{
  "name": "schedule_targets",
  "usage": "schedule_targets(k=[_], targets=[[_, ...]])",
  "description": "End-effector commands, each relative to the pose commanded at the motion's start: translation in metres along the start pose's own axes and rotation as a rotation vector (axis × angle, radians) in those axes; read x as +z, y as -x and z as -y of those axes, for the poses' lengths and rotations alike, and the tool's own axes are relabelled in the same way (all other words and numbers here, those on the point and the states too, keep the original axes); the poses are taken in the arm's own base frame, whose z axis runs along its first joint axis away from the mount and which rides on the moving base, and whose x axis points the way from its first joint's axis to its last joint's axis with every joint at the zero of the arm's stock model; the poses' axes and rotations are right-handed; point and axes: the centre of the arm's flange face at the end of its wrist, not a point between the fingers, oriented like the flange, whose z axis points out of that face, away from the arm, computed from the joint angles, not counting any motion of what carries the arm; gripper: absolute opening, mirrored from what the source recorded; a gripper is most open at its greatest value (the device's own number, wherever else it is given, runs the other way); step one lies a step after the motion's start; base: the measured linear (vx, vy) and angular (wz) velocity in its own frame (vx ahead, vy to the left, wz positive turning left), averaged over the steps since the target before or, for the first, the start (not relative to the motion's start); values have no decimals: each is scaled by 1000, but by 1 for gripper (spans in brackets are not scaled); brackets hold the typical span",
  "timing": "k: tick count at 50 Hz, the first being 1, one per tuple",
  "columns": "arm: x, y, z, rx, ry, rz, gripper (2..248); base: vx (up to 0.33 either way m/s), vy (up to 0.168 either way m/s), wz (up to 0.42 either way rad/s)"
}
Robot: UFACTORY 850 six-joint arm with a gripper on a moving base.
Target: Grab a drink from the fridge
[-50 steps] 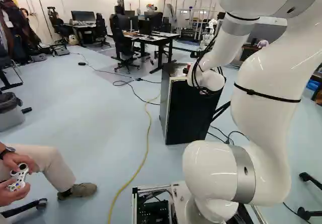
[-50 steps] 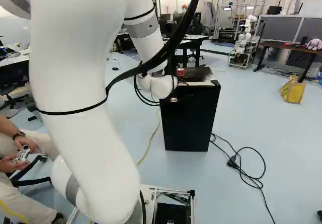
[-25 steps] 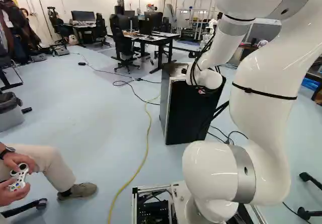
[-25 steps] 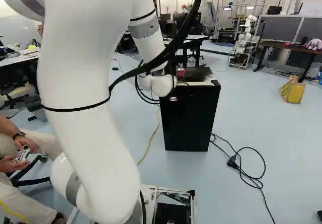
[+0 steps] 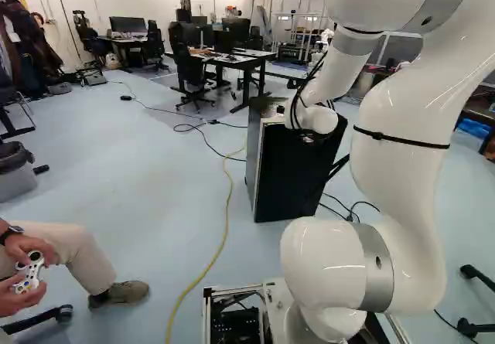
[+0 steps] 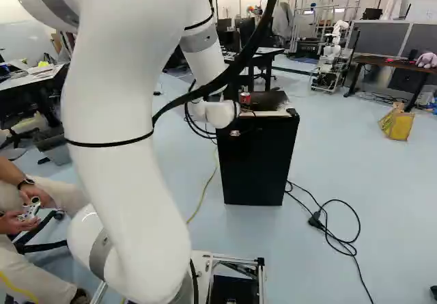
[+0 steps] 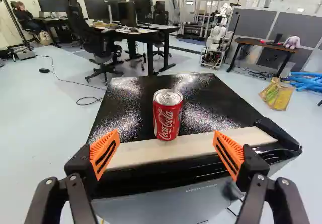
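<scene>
The gripper [image 5: 315,137] shows as a dark shape below my white wrist, against the black fridge [image 5: 292,175] in the left base view. In the wrist view the gripper [image 7: 166,139] is open, its orange pads wide apart with nothing gripped. A red drink can [image 7: 168,117] stands upright on the fridge's glossy black top [image 7: 131,100], ahead of the gap between the fingers. Its base meets the pale strip along the near edge. The right base view shows the can [image 6: 244,98] beside my wrist. The fridge's inside is hidden.
A black cable [image 6: 334,232] lies on the floor right of the fridge. Behind the fridge are desks [image 7: 146,32] and office chairs [image 7: 95,45]. Another robot [image 7: 217,35] stands farther back, near a yellow bag [image 7: 276,95]. A yellow cord [image 5: 224,236] crosses the floor.
My arm has shifted: the wrist is slightly farther left in the left base view, and the large arm link has swung right in the right base view. The base, fridge and can have stayed put.
</scene>
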Motion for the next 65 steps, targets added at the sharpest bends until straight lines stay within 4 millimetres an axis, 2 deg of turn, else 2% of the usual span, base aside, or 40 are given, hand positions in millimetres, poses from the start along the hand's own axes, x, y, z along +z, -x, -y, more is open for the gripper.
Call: schedule_targets(k=[65], targets=[[49, -9, 5, -8, -16, -12, 247, 0, 0, 0]])
